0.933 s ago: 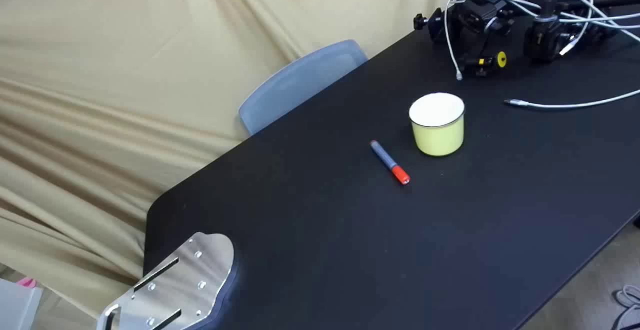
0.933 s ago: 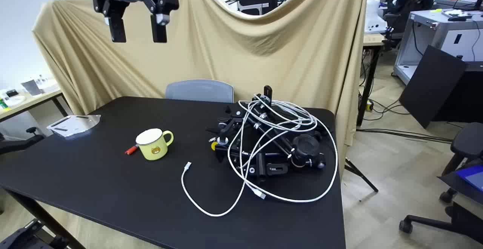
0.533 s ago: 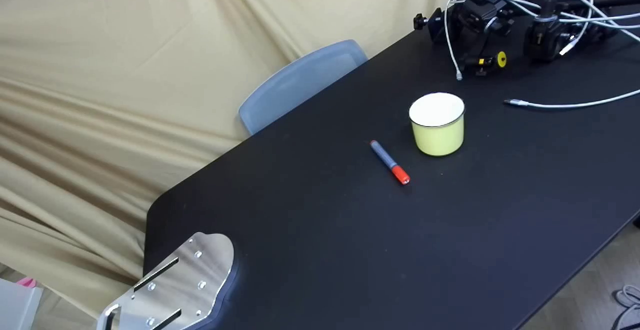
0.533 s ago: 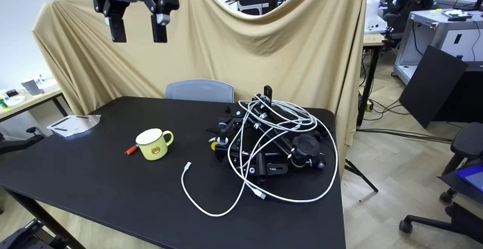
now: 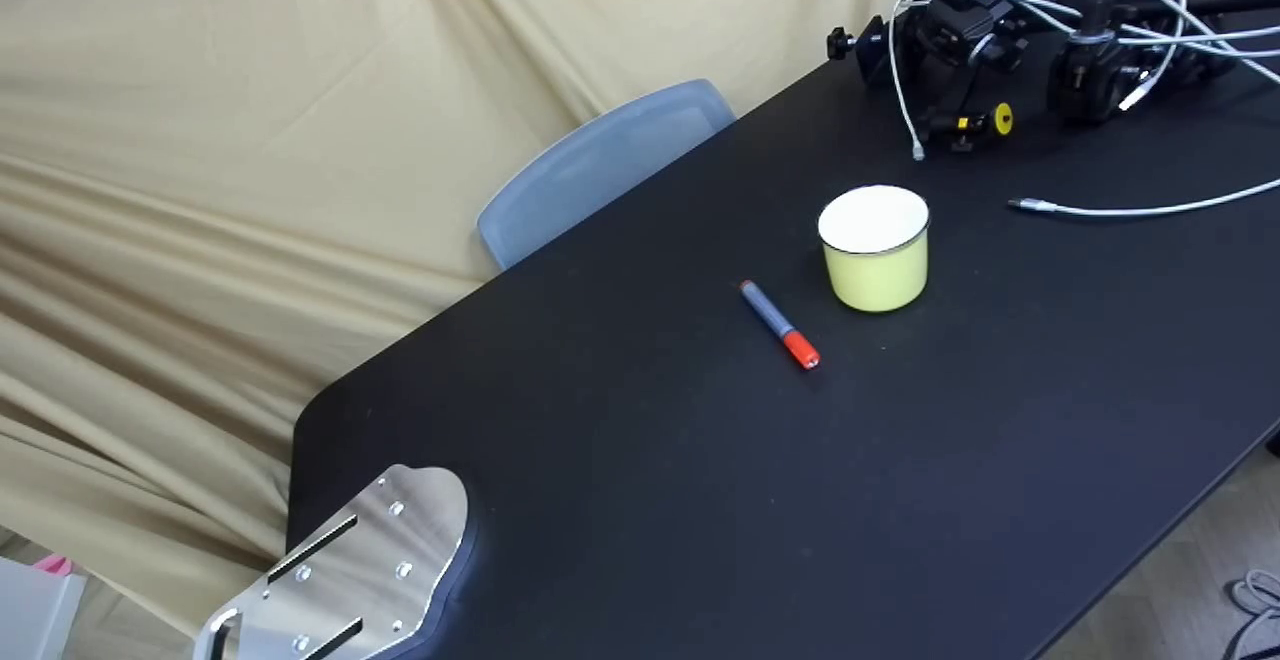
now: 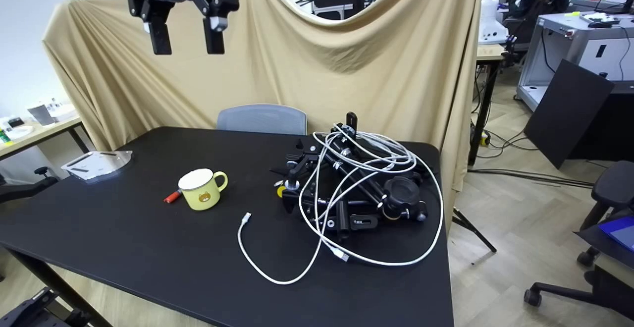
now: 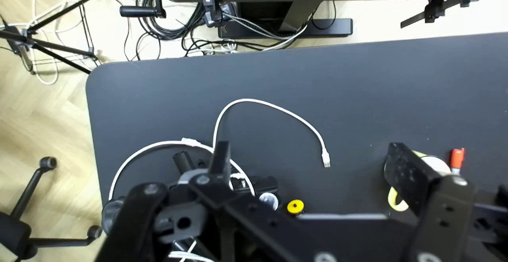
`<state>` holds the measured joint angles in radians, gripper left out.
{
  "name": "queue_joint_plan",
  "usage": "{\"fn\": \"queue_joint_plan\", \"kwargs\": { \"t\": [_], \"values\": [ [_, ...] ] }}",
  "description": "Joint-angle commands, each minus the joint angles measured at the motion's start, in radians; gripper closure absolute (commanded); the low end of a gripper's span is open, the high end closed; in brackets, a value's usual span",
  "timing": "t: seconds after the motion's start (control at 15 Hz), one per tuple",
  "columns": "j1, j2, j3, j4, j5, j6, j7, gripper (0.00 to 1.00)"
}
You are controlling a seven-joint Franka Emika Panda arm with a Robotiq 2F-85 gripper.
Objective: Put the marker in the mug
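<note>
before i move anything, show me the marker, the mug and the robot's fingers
Marker [image 5: 779,325]: in an exterior view, on the blue barrel.
Mug [image 6: 203,195]: in an exterior view, on the yellow outer wall.
Fingers [image 6: 214,39]: in an exterior view, on one black tip.

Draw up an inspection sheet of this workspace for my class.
Surface: flat black tabletop with rounded corners.
Job's things: blue-barrelled, red-capped marker lies on the tabletop, apart from the upright, squat, pale yellow-green cylindrical mug.
Clutter: heap of black, tripod-like gear; shiny, silvery slotted plate.
Gripper: black, two-fingered, open above the tabletop; nothing seen between its fingers.
Cables: thin, white, tangled over the gear; a plug end rests on the tabletop.
Surroundings: draped beige cloth and a curved grey-blue chair back past the tabletop's edge.
</note>
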<state>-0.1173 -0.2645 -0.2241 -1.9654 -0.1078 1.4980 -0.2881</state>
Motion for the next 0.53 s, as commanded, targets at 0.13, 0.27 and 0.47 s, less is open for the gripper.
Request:
{"fn": "queue_joint_plan", "kwargs": {
  "t": [0.13, 0.27, 0.47],
  "values": [
    [0.011, 0.008, 0.077, -0.105, -0.017, 0.263, 0.172, 0.00],
    [0.027, 0.024, 0.117, -0.165, -0.009, 0.362, 0.240, 0.00],
    [0.056, 0.064, 0.173, -0.236, 0.000, 0.479, 0.315, 0.00]
  ]
}}
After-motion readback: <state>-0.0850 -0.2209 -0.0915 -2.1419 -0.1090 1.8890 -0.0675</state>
